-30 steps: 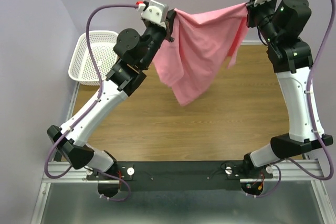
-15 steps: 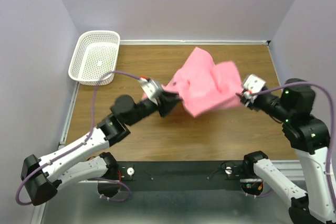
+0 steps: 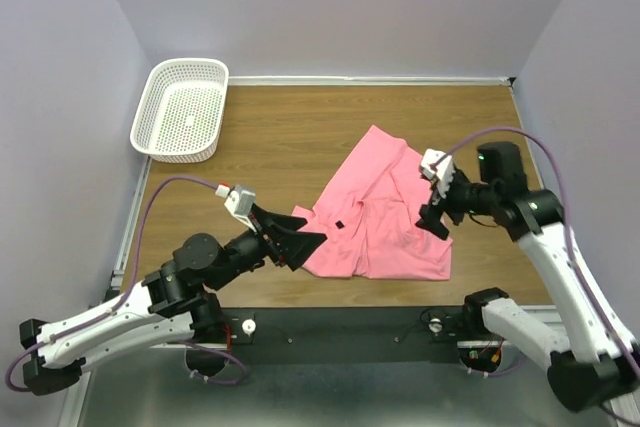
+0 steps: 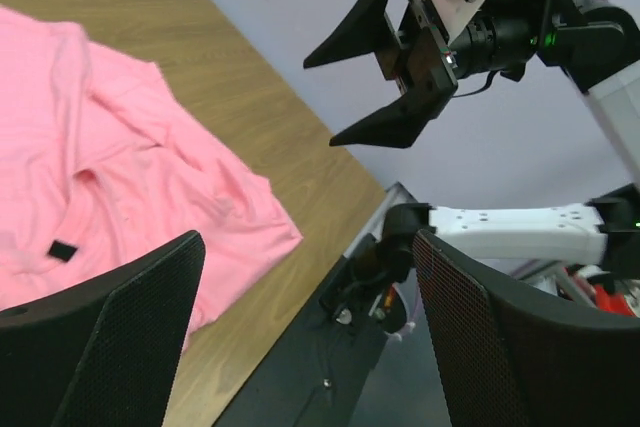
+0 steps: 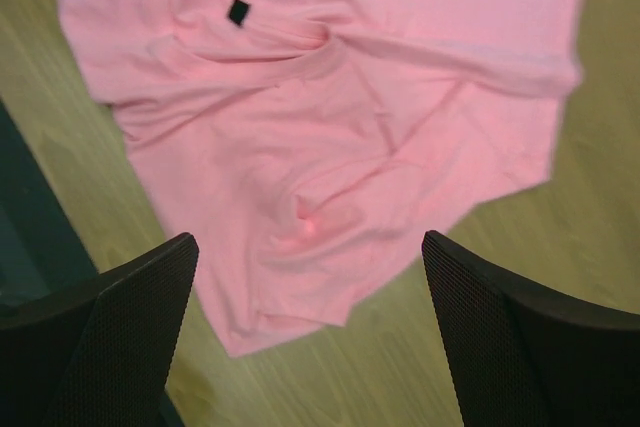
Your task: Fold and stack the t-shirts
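Observation:
A salmon-pink t-shirt (image 3: 375, 217) lies crumpled and loosely spread on the wooden table (image 3: 270, 147), toward the near right. My left gripper (image 3: 310, 231) hovers open at the shirt's near-left edge, holding nothing. My right gripper (image 3: 436, 209) stands open over the shirt's right side, also empty. The left wrist view shows the t-shirt (image 4: 120, 177) at left, my open left gripper (image 4: 310, 347) and the open right gripper (image 4: 375, 62) in the air beyond. In the right wrist view the t-shirt (image 5: 330, 127), with its neck and a black label, lies under my open right gripper (image 5: 310, 347).
A white mesh basket (image 3: 185, 119) stands at the table's far left corner. The black mounting rail (image 3: 340, 325) runs along the near edge, close to the shirt's hem. Purple walls close in the left, back and right.
Both grippers held the shirt stretched up in the air, swung it down onto the table, then opened and let it go. The shirt now lies on the wood.

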`<state>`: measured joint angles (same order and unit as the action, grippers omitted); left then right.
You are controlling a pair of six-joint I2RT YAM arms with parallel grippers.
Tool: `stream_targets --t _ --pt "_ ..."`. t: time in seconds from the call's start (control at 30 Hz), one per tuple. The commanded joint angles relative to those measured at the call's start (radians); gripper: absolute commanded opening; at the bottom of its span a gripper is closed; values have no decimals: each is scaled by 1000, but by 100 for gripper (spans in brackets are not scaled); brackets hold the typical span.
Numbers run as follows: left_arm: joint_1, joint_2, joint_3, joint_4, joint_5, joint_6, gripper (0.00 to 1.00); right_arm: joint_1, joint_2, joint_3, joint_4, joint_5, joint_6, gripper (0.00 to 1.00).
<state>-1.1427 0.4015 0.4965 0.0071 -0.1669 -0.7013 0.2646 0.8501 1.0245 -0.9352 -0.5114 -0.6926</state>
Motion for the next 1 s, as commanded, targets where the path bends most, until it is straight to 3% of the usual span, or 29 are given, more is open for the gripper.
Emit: stream_targets --t 0.0,0.13,0.27,0.4,0.7,0.97 --pt "3 123 -12 -81 -186 -109 95 -1 245 -49 121 -225 113 97" --pt "64 363 36 -73 -166 -113 95 1 484 3 141 -338 79 88" --pt "268 505 21 19 -40 -34 85 25 628 80 183 -315 45 87" --pt "391 589 -1 86 71 57 80 93 751 129 251 -216 62 86" --pt "425 839 73 71 239 186 67 165 1007 278 309 -92 79 82" --pt "426 927 105 77 185 206 57 199 1084 315 331 -19 133 70"
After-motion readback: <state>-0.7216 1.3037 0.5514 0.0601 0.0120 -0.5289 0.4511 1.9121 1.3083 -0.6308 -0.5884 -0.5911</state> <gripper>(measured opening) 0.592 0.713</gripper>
